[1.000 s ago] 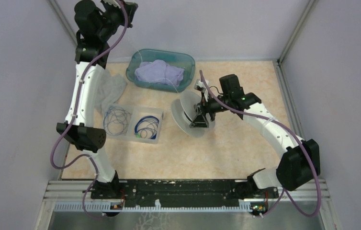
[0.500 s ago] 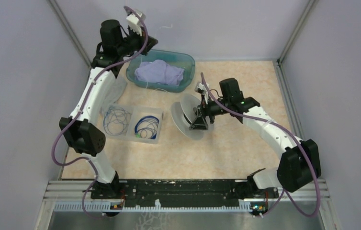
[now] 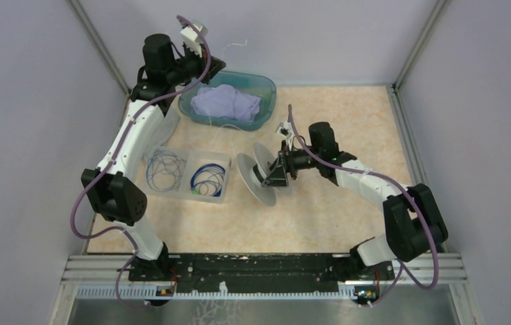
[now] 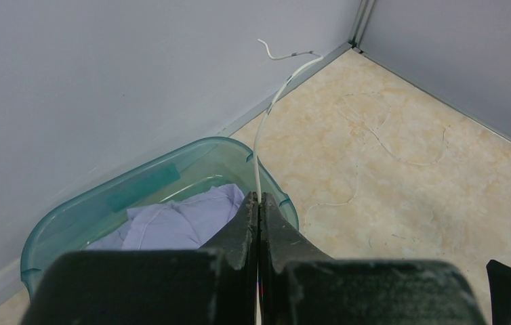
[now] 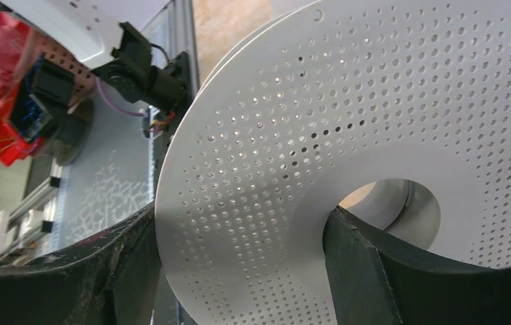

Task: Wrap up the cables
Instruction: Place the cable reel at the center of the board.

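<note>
The left gripper [image 4: 258, 198], clamped shut on a thin white cable [image 4: 259, 128] rising from its fingertips, has swung above the teal bin [image 4: 192, 145]. The right gripper [image 5: 239, 271], jaws wide around a perforated white spool [image 5: 287, 122], has drawn it nearer. Winding probably comes next.

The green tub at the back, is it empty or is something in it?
Not empty. A crumpled lilac cloth lies inside the tub, covering much of its floor in the top view.
</note>
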### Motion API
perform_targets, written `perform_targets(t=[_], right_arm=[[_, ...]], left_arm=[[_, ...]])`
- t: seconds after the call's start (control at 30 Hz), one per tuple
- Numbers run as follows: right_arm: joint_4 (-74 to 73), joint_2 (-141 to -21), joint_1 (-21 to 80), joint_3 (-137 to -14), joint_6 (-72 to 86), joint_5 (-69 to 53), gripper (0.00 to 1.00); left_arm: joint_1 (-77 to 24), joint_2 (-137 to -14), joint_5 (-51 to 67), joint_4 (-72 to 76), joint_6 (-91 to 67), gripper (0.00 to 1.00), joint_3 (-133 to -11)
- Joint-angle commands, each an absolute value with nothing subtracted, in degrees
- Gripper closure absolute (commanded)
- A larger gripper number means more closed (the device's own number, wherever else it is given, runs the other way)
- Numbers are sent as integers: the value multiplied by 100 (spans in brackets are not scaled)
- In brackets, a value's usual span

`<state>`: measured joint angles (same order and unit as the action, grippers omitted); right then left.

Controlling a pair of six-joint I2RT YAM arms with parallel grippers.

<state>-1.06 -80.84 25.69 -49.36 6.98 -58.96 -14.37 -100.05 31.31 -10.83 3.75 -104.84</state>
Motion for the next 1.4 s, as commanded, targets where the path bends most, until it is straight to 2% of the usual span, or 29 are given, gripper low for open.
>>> perform_targets(t=[0.0, 0.1, 0.37, 0.63, 1.07, 1.2, 1.37], right_arm=[[2266, -8195, 2583, -4673, 1897, -6849, 90], [2633, -8274, 2741, -4603, 2051, -7004, 91], [1688, -8357, 3473, -4913, 1400, -7247, 92], [864, -8481, 3527, -5134, 621, -6672, 96], [344, -8546, 2441, -5500, 162, -5824, 98], [355, -8644, 2058, -5705, 271, -5816, 98], [251, -8563, 2049, -5855, 343, -6260, 98]], left_arm=[[-1424, -9835, 3125, -987, 515, 100, -10448], [-1424, -9844, 3108, -994, 511, 100, -10450], [-1440, -9927, 3099, -984, 467, 100, -10542], [-1500, -9877, 3110, -1045, 473, 100, -10522], [-1657, -9420, 3171, -920, 485, 100, -9831], [-1725, -9328, 3210, -897, 500, 100, -9639], [-1756, -9290, 3224, -863, 512, 100, -9462]])
